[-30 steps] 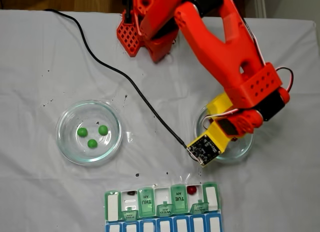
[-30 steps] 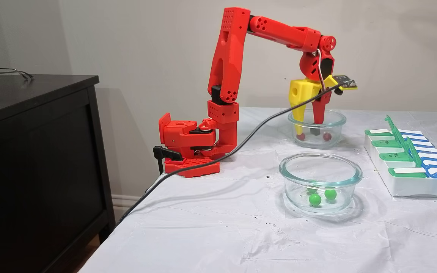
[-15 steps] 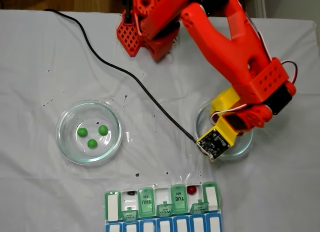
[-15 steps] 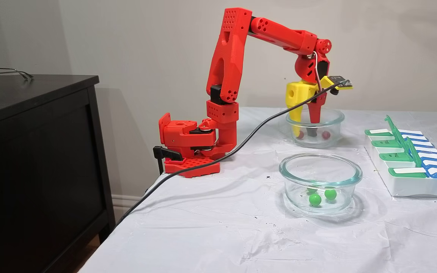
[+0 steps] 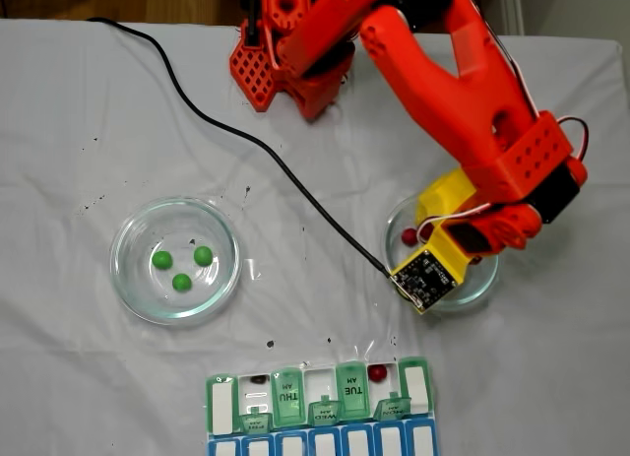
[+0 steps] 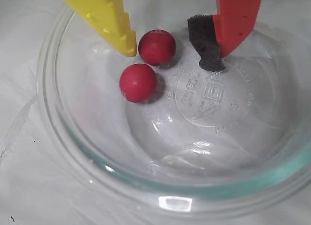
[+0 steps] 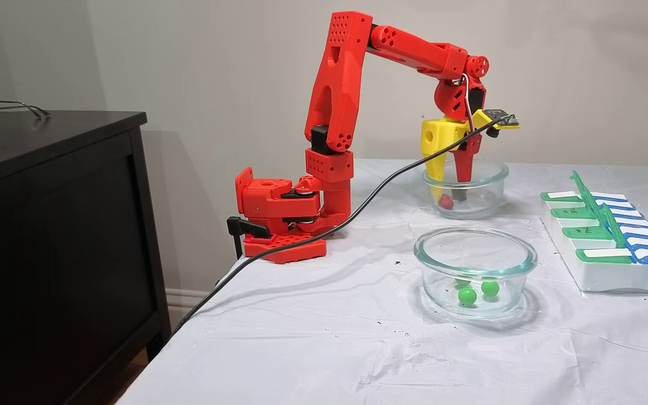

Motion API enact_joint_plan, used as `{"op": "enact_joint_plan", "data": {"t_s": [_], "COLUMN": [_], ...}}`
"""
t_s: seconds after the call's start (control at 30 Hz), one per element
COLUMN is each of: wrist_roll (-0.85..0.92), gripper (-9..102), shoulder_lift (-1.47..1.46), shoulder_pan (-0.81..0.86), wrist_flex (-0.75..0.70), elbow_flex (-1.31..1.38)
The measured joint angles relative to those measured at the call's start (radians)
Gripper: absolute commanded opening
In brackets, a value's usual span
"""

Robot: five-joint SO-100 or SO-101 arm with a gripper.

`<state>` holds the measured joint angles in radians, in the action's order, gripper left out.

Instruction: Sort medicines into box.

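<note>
In the side-on fixed view the nearest thing on the white-covered table [image 7: 313,337] is the glass bowl of green balls [image 7: 475,270], standing toward the table's front right part with the three green balls [image 5: 181,265] on its floor, untouched. At the right edge in that view lies the pill organizer [image 7: 611,270], several green lids flipped up. From the top-down fixed view, where the organizer [image 5: 320,405] sits at the bottom edge of the cloth, one red ball [image 5: 377,373] rests in an open compartment beside the TUE lid, and a darker thing lies in another open cell near THU; it is too dim to name.

Farther back, the second glass bowl [image 7: 464,188] stands toward the table's rear. The gripper [image 6: 172,52] hangs inside it with its jaws partly open and holding nothing: the yellow finger [image 6: 109,21] stands just beside the upper red ball [image 6: 156,46], the red finger [image 6: 235,18] with its dark foam pad well to the other side. The lower red ball [image 6: 138,82] lies next to the first, both toward the left part of the bowl's floor in the wrist view. Behind, the arm's base [image 7: 279,211] sits clamped at the table's rear-left edge.

As a judgement, sorting is early: at least one red ball is placed, two reds and all three greens remain, and a grasp on a red ball looks about to begin.
</note>
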<state>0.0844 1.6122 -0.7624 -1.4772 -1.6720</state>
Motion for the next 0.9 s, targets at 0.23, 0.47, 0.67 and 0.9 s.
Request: {"op": "enact_joint_plan", "data": {"t_s": [0.23, 0.47, 0.67, 0.9], "wrist_roll": [0.000, -0.012, -0.034, -0.041], "gripper": [15, 15, 17, 12], "shoulder_lift": [-0.025, -0.029, -0.029, -0.025], "shoulder_pan": [0.000, -0.005, -0.023, -0.040], "wrist_flex": [0.000, 0.000, 0.000, 0.000], "elbow_flex": [0.003, 0.003, -0.014, -0.028]}}
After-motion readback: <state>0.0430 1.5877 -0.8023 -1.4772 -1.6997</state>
